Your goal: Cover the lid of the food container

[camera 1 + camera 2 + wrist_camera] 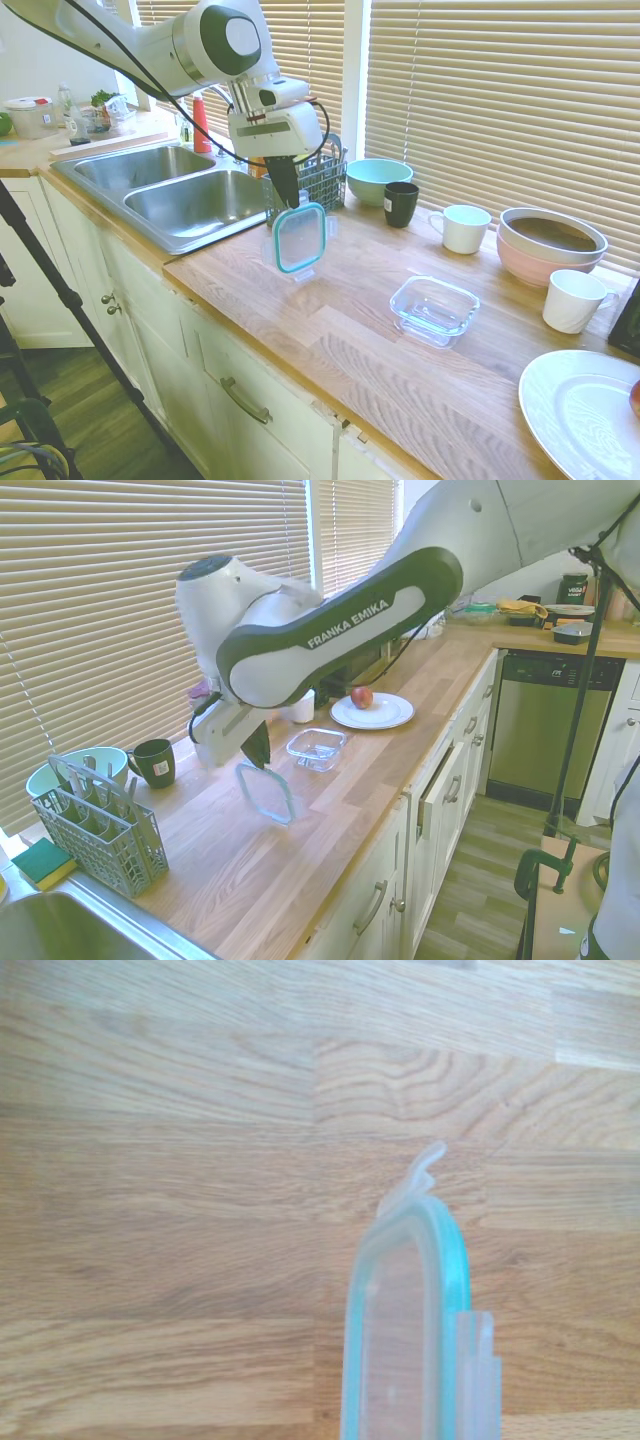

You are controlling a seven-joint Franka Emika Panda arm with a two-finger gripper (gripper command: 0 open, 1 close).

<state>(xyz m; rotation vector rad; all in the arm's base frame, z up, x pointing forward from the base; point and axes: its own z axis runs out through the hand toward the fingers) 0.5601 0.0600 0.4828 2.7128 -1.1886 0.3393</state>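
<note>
The gripper [287, 195] is up in the air over the wooden countertop [360, 330], its dark fingers clamped on the top edge of the lid [298, 238], and the lid hangs below it nearly upright, teal rim facing the room, clear of the wood! From the opposite side the lid [267, 794] shows as a thin tilted pane under the gripper [256, 754], with bare counter beneath. The wrist camera catches it edge-on: teal seal, a clear snap tab at the tip, wood grain behind the lid [400, 1350]. The food container [434, 309] sits open and empty on the counter, well apart from the lid, on the side away from the sink [190, 200]. Around the container: a black mug [400, 204] and a white mug [464, 228] behind it toward the blinds, a pink bowl [548, 250] further along, a white plate [580, 410] near the counter's end. The grey cutlery basket [318, 180] stands just behind the gripper, the teal bowl [378, 180] beside it.
</note>
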